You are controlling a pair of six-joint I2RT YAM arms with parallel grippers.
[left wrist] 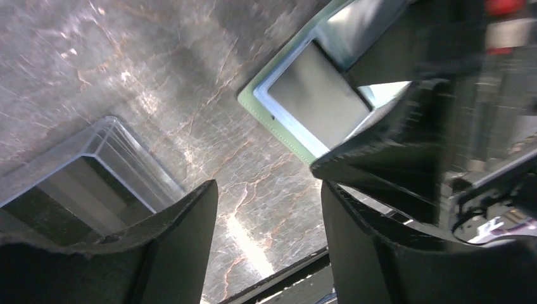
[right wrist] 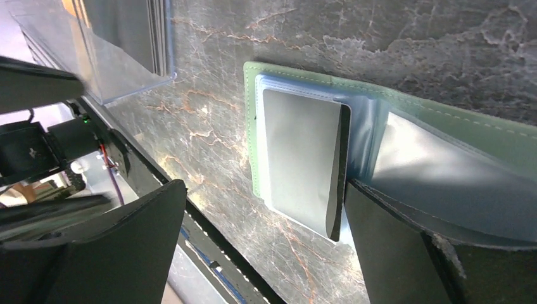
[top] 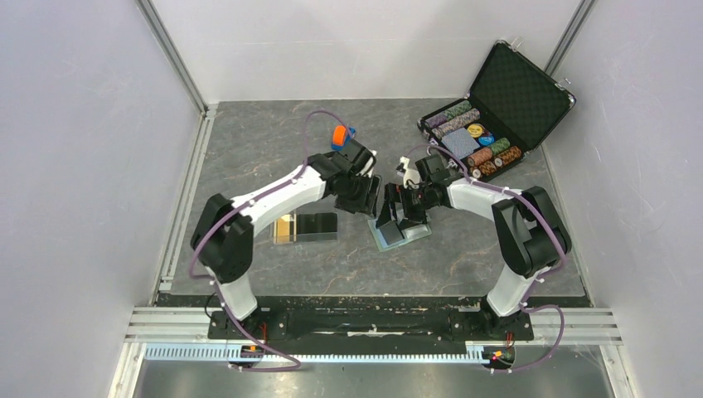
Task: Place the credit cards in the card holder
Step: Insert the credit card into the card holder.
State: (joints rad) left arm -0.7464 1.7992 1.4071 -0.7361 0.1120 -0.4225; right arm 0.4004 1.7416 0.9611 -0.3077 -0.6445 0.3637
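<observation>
From my station I judge the job begun but far from finished. The sage-green folding card holder (right wrist: 456, 123) lies opened flat, pale blue inside up, near the middle of the grey marble-patterned table (top: 249, 141), a little toward its near edge. One glossy dark card (right wrist: 297, 158) sits on its left-hand page. It looks lodged in the clear pocket, though its inner edge seems to stand a little proud, so I cannot say it is fully seated. The other credit cards (top: 315, 225), black ones with an orange-gold one at the end, are stacked in the clear plastic tray (right wrist: 114, 69) just left of the holder, so most of the work is left. The left gripper (left wrist: 269, 209) hangs between tray and holder with its fingers parted and nothing between them. The right gripper (right wrist: 263, 209) is over the holder, spread wide and likewise empty, one finger (right wrist: 405, 253) close against the right-hand page. I reckon the next thing is to fetch another card from the tray.
</observation>
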